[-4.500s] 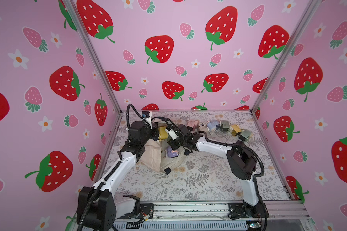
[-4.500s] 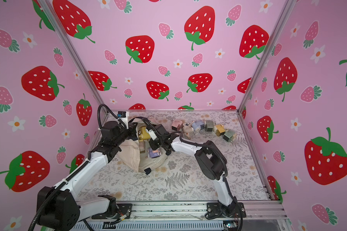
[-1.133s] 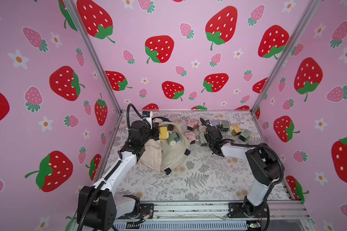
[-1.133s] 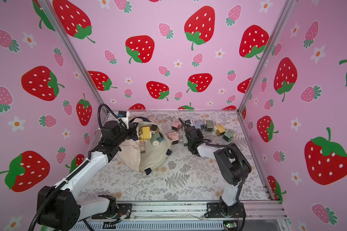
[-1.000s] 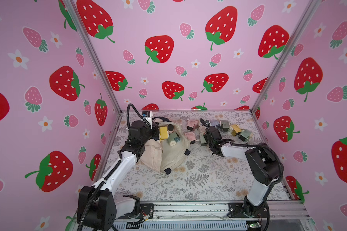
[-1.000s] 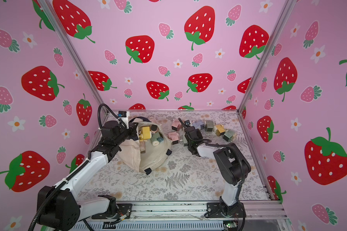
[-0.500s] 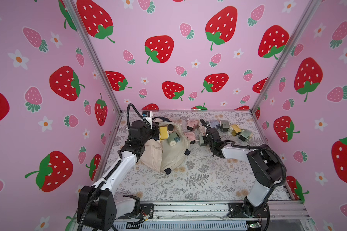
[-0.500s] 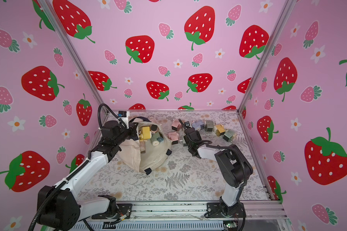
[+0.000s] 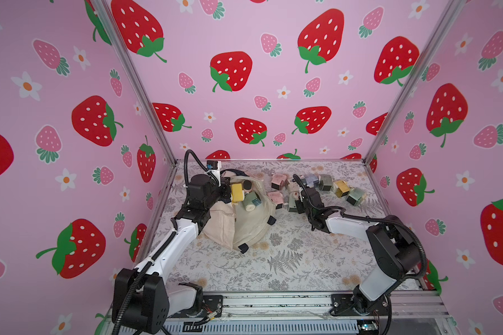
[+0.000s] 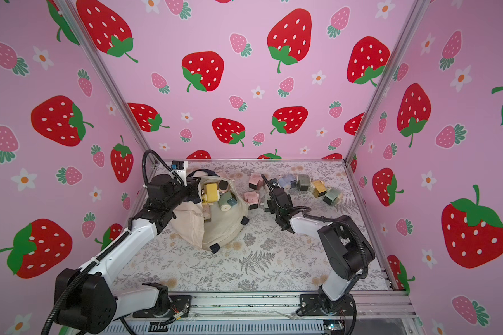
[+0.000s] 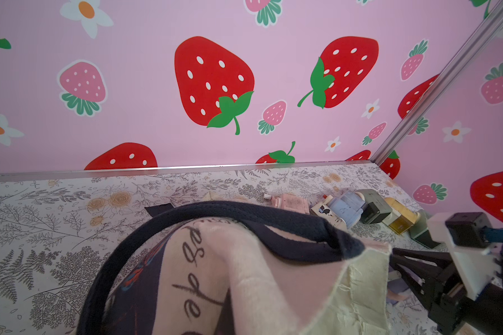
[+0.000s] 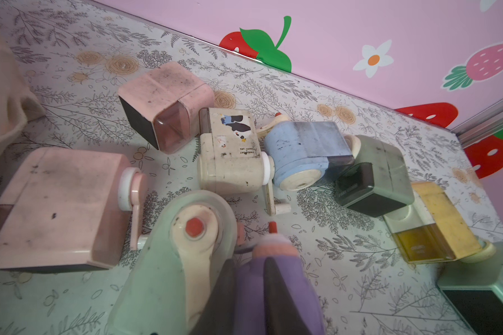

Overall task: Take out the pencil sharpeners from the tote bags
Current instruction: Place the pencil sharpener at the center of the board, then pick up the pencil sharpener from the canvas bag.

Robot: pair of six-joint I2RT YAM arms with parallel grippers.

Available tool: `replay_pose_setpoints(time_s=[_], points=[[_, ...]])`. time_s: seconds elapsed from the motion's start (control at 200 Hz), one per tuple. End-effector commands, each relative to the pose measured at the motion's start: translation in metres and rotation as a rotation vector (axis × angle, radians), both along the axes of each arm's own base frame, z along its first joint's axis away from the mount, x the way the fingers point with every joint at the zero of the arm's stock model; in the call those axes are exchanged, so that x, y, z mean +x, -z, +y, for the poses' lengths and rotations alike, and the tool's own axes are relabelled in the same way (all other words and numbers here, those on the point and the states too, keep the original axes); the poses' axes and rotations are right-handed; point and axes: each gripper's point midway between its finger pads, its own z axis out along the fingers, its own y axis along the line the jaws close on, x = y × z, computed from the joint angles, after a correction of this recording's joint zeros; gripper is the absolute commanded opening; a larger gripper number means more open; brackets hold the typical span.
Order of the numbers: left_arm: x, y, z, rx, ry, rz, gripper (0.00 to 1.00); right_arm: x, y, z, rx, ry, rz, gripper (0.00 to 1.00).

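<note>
**Top views.** The tote bag (image 9: 246, 232) is seen slumped at the left of the floral table (image 9: 288, 261), with its mouth gaping. A yellow sharpener (image 9: 237, 193) and a grey-green sharpener (image 9: 251, 203) are lying inside it. The left gripper (image 9: 225, 195) is closed on the bag's rim. A cluster of pencil sharpeners (image 9: 325, 185) is spread on the table toward the back right, apart from the bag. The right gripper (image 9: 297, 204) is lowered at the near edge of that cluster, and its jaws cannot be made out here.

**Left wrist.** The lower middle of the view is filled by the bag's cream cloth and navy handle (image 11: 244, 213). The left fingers are hidden.

**Right wrist.** A purple sharpener (image 12: 249, 304) is found between the two dark fingers (image 12: 279, 293), with the jaws narrowly apart. Whether it is clamped cannot be told. It lies just beside a pale green sharpener (image 12: 169, 261). Pink, cream, blue, dark grey-green and yellow ones are noted beyond it.
</note>
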Motion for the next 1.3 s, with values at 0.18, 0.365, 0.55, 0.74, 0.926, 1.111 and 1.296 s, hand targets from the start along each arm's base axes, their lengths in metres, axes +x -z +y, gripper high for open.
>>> replay_pose_setpoints(time_s=[0.18, 0.365, 0.55, 0.74, 0.926, 1.111, 1.296], points=[[0.003, -0.066, -0.013, -0.039, 0.060, -0.190, 0.00, -0.015, -0.024, 0.000, 0.069, -0.021, -0.016, 0.36], [0.003, -0.066, -0.013, -0.040, 0.061, -0.190, 0.00, -0.035, -0.048, 0.017, 0.169, -0.102, -0.018, 0.41], [0.002, -0.067, -0.013, -0.040, 0.062, -0.190, 0.00, -0.070, -0.076, 0.060, 0.254, -0.294, -0.044, 0.55], [0.002, -0.066, -0.014, -0.039, 0.066, -0.188, 0.00, -0.110, -0.087, 0.110, 0.254, -0.525, -0.091, 0.72], [0.002, -0.066, -0.015, -0.037, 0.074, -0.182, 0.00, -0.136, -0.072, 0.156, 0.261, -0.730, -0.013, 0.73], [0.001, -0.066, -0.015, -0.037, 0.078, -0.183, 0.00, -0.137, -0.050, 0.195, 0.184, -0.746, 0.009, 0.75], [0.001, -0.067, -0.015, -0.036, 0.079, -0.186, 0.00, -0.111, -0.029, 0.215, 0.055, -0.613, -0.034, 0.82]])
